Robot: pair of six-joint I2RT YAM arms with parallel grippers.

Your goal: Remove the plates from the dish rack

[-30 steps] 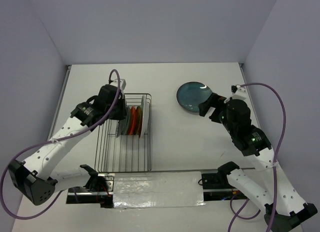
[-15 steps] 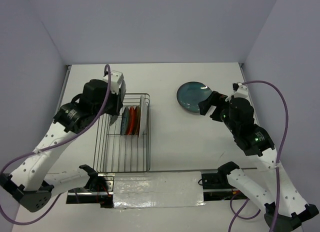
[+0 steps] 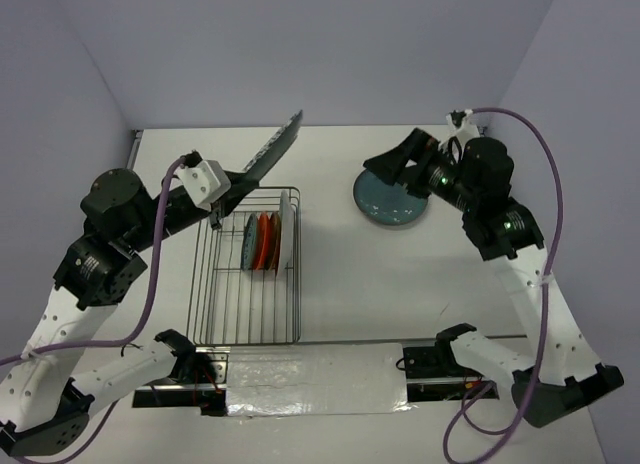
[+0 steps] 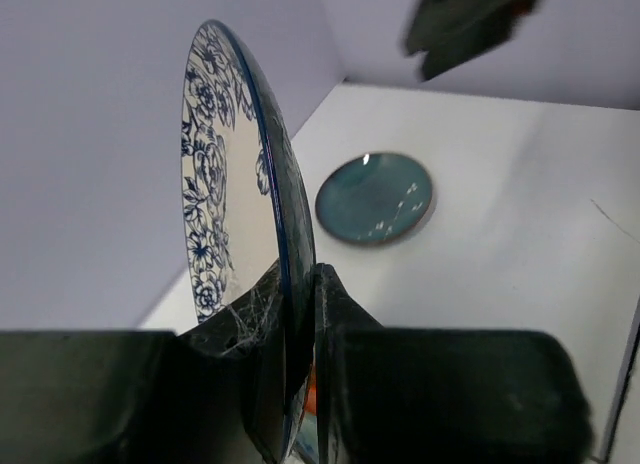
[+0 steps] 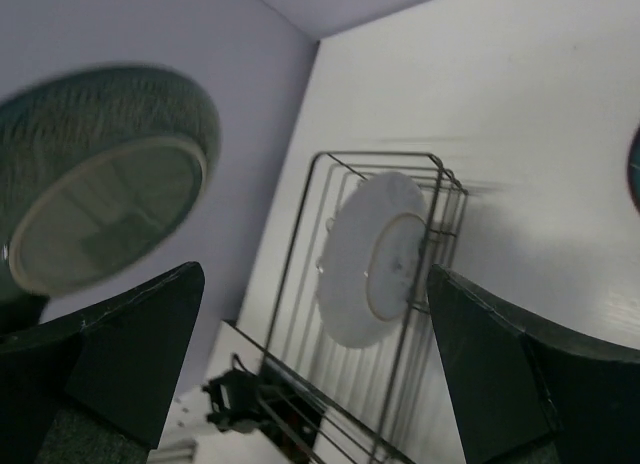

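Note:
My left gripper [image 3: 235,181] is shut on the rim of a white plate with a blue floral rim [image 3: 272,149] and holds it edge-up in the air above the far end of the dish rack [image 3: 212,294]. In the left wrist view the jaws [image 4: 300,319] pinch that plate [image 4: 215,184]. A teal, two red-orange and a white plate [image 3: 265,242] stand in the rack. A dark blue-grey plate [image 3: 395,202] lies flat on the table. My right gripper [image 3: 382,166] is open and empty, raised above that plate's far left edge.
In the right wrist view the rack [image 5: 300,274] holds a white plate [image 5: 375,259], and the held plate's dark underside [image 5: 100,174] is at upper left. A taped strip [image 3: 310,376] runs along the near edge. Walls enclose the table on three sides.
My left arm lifted the floral plate up out of the rack and tilted it back. My right gripper rose and turned left.

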